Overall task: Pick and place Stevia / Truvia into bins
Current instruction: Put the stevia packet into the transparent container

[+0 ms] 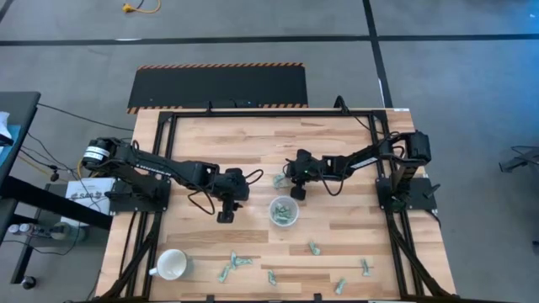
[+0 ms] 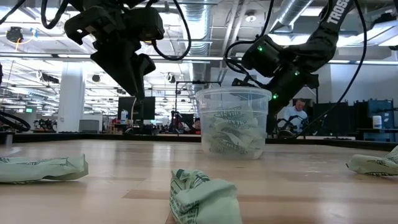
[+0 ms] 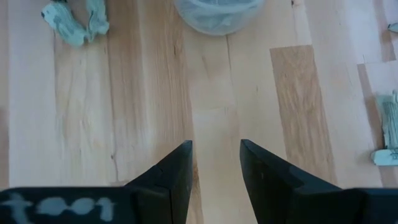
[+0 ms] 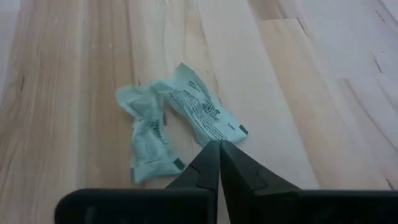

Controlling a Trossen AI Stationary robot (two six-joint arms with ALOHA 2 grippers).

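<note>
Fingertips of my right gripper (image 4: 219, 147) are pressed together with nothing between them, just at the edge of a crumpled sachet (image 4: 202, 112) on the table (image 1: 354, 151). My left gripper (image 3: 216, 155) hangs partly open and empty, near the clear cup (image 1: 284, 211) holding sachets.

Probably an open-plan robotics lab, exposed ceiling ducts (image 2: 292, 12), distant workstations, wooden table (image 1: 253, 135) on grey concrete floor (image 1: 76, 59)

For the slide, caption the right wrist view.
Right gripper shut and empty at the corner of a Stevia sachet, a second sachet beside it.
</note>
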